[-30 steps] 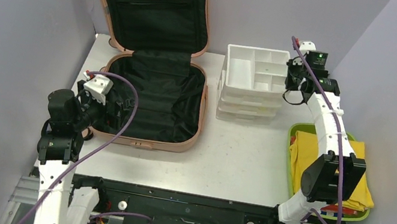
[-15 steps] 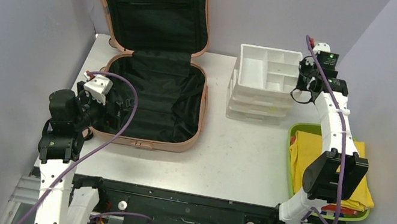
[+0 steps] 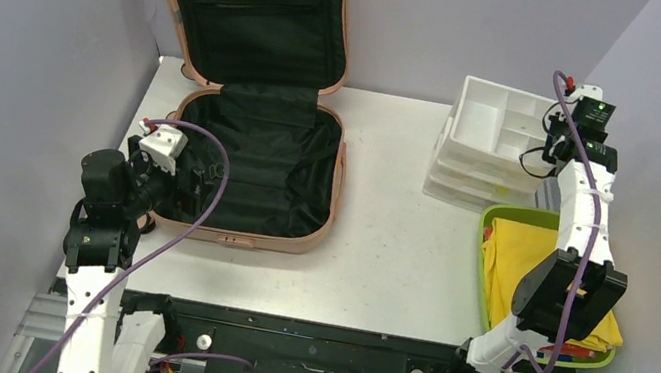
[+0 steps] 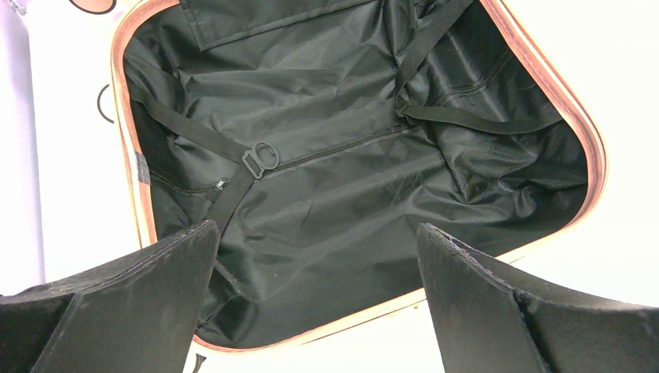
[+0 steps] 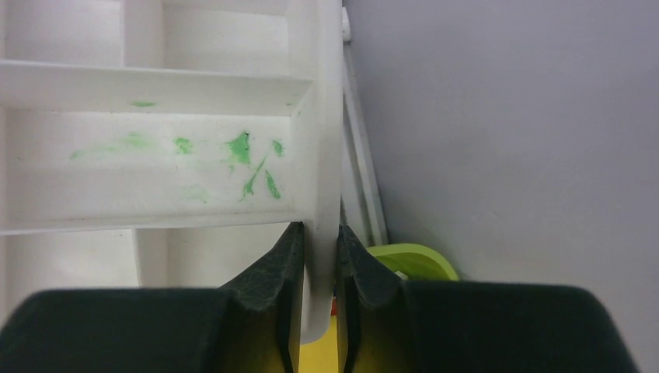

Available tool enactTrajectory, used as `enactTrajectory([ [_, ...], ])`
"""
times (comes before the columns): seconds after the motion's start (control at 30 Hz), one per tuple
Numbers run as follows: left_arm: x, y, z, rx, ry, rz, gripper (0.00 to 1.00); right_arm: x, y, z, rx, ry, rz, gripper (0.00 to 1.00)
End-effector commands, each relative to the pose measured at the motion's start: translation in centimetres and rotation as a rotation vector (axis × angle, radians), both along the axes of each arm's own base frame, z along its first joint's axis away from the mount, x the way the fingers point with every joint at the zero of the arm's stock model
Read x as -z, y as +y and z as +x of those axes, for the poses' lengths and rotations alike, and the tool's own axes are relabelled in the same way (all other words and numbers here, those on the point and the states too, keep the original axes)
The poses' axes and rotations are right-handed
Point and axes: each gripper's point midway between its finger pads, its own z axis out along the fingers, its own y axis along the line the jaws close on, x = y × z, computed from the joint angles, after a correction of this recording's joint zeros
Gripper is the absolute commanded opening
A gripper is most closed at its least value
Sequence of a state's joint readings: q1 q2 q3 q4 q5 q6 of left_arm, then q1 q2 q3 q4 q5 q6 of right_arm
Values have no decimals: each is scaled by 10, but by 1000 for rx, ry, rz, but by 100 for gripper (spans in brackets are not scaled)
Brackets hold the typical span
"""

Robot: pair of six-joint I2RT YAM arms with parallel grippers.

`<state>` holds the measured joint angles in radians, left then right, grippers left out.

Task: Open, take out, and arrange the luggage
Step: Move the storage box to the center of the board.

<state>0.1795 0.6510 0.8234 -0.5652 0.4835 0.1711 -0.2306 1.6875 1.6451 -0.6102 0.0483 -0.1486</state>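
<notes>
The salmon-pink luggage (image 3: 338, 188) lies open at the back left of the table, its lid leaning on the wall. Its black lining (image 4: 342, 155) with straps shows nothing inside. My left gripper (image 3: 197, 174) is open and empty over the suitcase's near-left rim; it also shows in the left wrist view (image 4: 315, 256). My right gripper (image 3: 556, 148) is shut on the right wall of the white compartmented organizer (image 3: 487, 137). In the right wrist view (image 5: 319, 241) its fingers clamp that white wall (image 5: 322, 155), which has green smears beside it.
The organizer is a stack of white trays at the back right, close to the right wall. A lime-green tray (image 3: 496, 214) with yellow cloth (image 3: 511, 262) lies at the front right, just before the stack. The tray's rim shows in the right wrist view (image 5: 412, 260).
My right gripper has dragged the white organizer stack to the right, from the table's middle back to beside the right wall. The left arm and the luggage have not moved.
</notes>
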Motion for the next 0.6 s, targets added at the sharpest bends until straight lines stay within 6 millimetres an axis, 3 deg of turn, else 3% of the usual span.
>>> enactTrajectory([
  [0.0, -8, 1, 2, -2, -30, 2, 96, -67, -51, 9, 47, -135, -275, 0],
  [0.23, -8, 3, 2, -9, -27, -4, 96, -75, -79, 30, 81, -112, -387, 0],
  [0.57, -8, 4, 3, -9, -22, -8, 96, -69, -112, 40, 188, -74, -451, 0],
])
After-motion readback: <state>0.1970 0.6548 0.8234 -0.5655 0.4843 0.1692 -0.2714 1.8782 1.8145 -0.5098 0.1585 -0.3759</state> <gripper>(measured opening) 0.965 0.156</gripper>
